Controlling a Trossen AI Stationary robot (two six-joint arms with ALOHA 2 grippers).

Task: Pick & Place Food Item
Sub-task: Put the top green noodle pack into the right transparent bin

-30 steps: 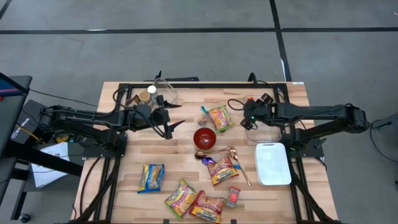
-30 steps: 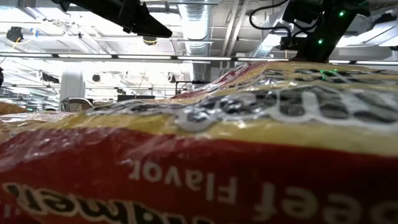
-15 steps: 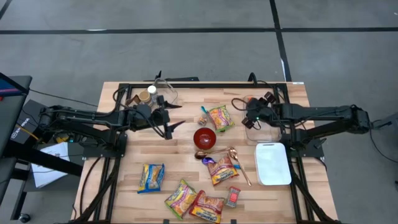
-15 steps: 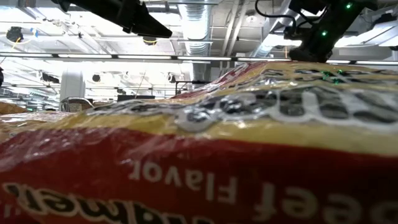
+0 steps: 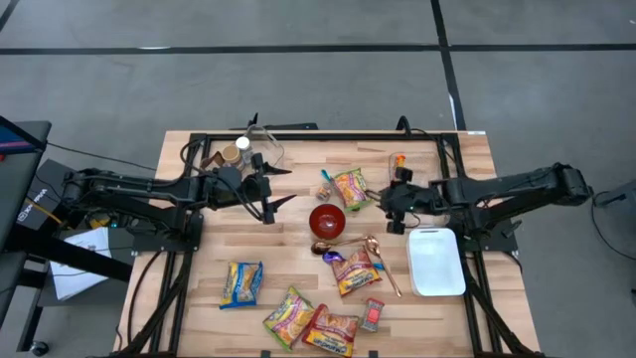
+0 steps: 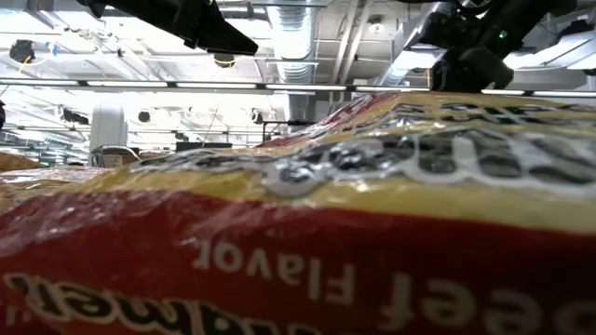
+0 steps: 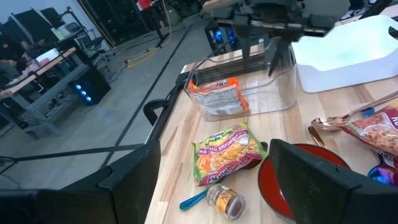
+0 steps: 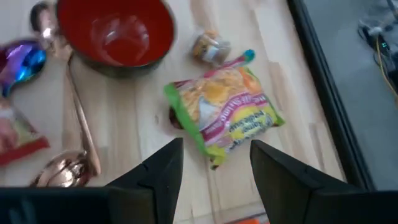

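Right gripper (image 5: pixel 395 204) hovering beside green noodle packet (image 8: pixel 222 114), fingers (image 8: pixel 163 169) parted, empty. Left gripper (image 5: pixel 270 195) idle, spread. Risk: slick wrapper sliding toward red bowl (image 5: pixel 327 221).

A wooden table (image 5: pixel 199 298) with a black metal frame (image 5: pixel 328 132) stands on a grey concrete floor (image 5: pixel 298 80) crossed by dark lines (image 5: pixel 440 30). Seen from table height, the room beyond has a high industrial ceiling with silver ducts (image 6: pixel 298 37) and bright overhead lights. In the left wrist view, the room holds desks (image 7: pixel 46 62) with equipment, a blue glow (image 7: pixel 84 93) under one, and cables (image 7: pixel 143 53) lying on the floor. A white sheet of paper (image 5: pixel 78 261) lies off the table's left edge.
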